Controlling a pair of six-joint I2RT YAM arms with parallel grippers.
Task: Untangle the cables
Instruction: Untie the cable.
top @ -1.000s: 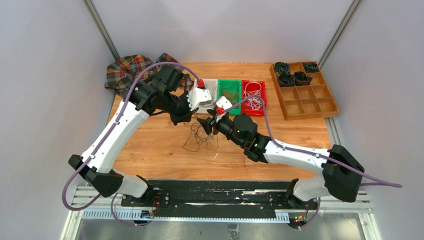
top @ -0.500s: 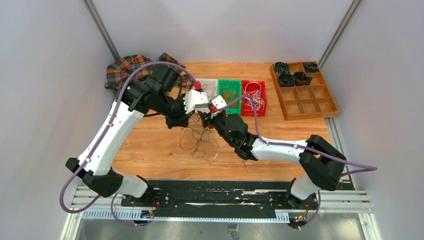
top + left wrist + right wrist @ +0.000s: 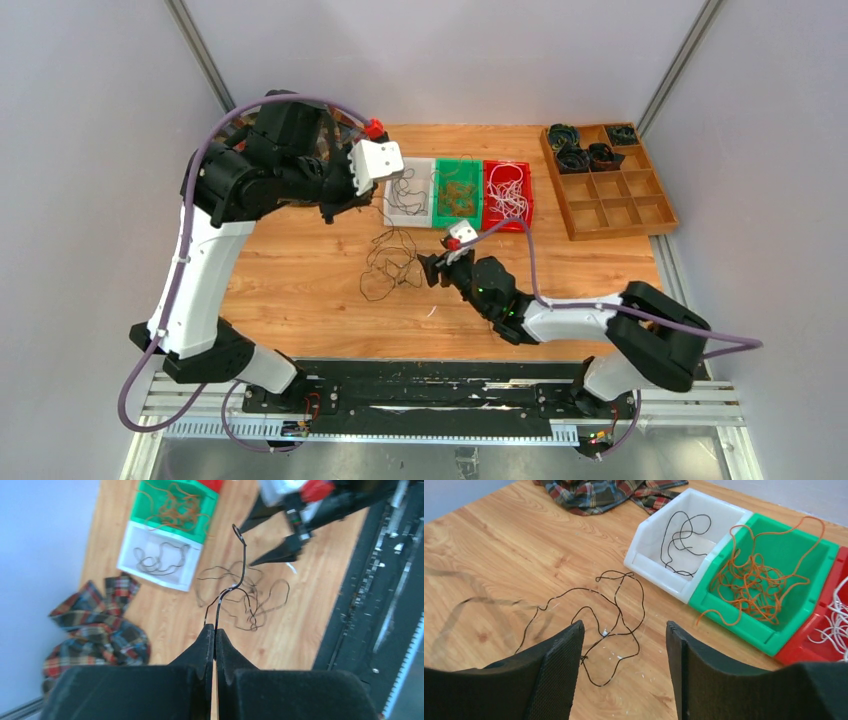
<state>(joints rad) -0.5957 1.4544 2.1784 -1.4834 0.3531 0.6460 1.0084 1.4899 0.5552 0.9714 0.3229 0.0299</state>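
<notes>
A loose tangle of black cable (image 3: 392, 266) lies on the wooden table; it also shows in the left wrist view (image 3: 250, 600) and the right wrist view (image 3: 616, 605). My left gripper (image 3: 333, 205) is raised over the table's back left and shut on one black cable strand (image 3: 243, 555), which runs from the fingertips (image 3: 215, 629) down toward the tangle. My right gripper (image 3: 428, 270) is open and empty, low over the table just right of the tangle, with the tangle's near loops between and ahead of its fingers (image 3: 624, 630).
A white bin (image 3: 412, 220) holds a black cable, a green bin (image 3: 458, 218) orange cables, a red bin (image 3: 506, 224) white cables. A wooden compartment tray (image 3: 625, 205) with dark coils stands at back right. A plaid cloth (image 3: 95, 625) lies at back left.
My left arm has risen, drawing the black strand up from the tangle. My right gripper has let go, drawn back toward the near edge and dropped low beside the tangle.
</notes>
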